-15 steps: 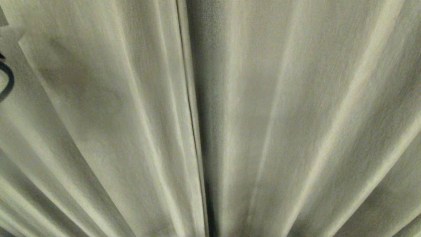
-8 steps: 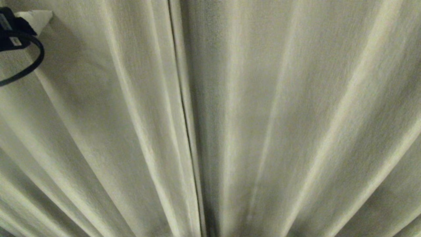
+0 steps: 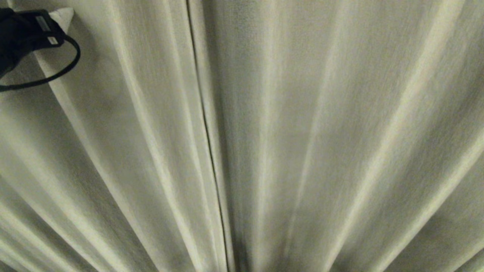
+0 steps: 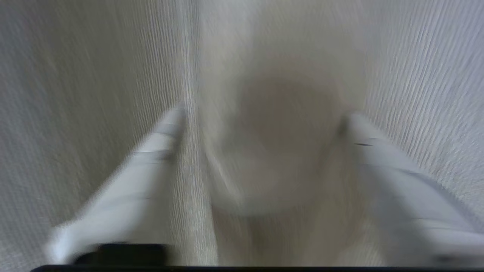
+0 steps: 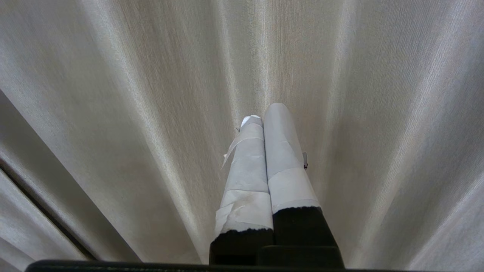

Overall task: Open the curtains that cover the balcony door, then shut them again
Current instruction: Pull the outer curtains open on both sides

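The cream pleated curtains [image 3: 302, 136] fill the head view, drawn together, with a thin dark seam [image 3: 206, 136] where the two panels meet. My left gripper [image 4: 264, 121] is at the upper left of that view, pressed into the left panel; its black wrist [image 3: 22, 34] and one white fingertip [image 3: 63, 16] show. Its taped fingers [image 4: 166, 130] stand wide apart with a bulge of fabric between them. My right gripper [image 5: 264, 113] is shut on nothing, just in front of the right panel [image 5: 359, 94]. The balcony door is hidden behind the curtains.
A black cable loop [image 3: 64, 70] hangs from the left wrist against the fabric. A dark slanting gap [image 5: 41, 196] shows between folds in the right wrist view. Fabric covers everything ahead.
The left arm has come in from the left edge and moved right along the curtain. The seam between the panels has shifted a little to the left. The right arm has kept still.
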Tool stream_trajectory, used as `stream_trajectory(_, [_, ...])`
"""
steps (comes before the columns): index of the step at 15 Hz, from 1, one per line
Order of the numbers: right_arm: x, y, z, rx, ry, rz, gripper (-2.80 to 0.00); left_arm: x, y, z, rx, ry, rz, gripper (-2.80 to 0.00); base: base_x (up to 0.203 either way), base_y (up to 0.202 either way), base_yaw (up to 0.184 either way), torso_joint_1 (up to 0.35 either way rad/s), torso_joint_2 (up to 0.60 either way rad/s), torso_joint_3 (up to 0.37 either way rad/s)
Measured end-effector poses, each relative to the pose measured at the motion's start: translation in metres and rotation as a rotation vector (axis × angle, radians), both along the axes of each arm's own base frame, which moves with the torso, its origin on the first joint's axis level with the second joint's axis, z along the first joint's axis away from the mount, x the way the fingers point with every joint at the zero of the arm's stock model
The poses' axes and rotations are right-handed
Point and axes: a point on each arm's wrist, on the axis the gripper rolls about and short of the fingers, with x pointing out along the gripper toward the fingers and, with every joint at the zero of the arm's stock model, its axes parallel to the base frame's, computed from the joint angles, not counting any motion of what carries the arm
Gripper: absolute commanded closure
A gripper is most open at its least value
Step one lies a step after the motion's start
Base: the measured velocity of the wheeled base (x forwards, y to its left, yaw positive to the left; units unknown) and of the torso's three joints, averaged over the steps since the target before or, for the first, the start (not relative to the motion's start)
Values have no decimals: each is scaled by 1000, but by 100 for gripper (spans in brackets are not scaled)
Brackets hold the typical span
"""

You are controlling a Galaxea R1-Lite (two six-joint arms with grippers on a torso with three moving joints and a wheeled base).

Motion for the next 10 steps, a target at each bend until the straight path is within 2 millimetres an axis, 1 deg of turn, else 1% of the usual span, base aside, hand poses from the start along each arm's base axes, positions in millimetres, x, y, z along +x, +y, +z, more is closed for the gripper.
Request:
stream_trajectory(2, [0,0,0,0,0,0,0,10,2,-8,-2,25,3,0,0,0,0,0,0,0])
stream_trajectory(4, [0,0,0,1,0,0,0,15,2,-12,0,39,-7,0,0,0,0,0,0,0])
stream_trajectory(10, [0,0,0,0,0,0,0,21,2,-17,-15,50,-56,0,0,0,0,0,0,0])
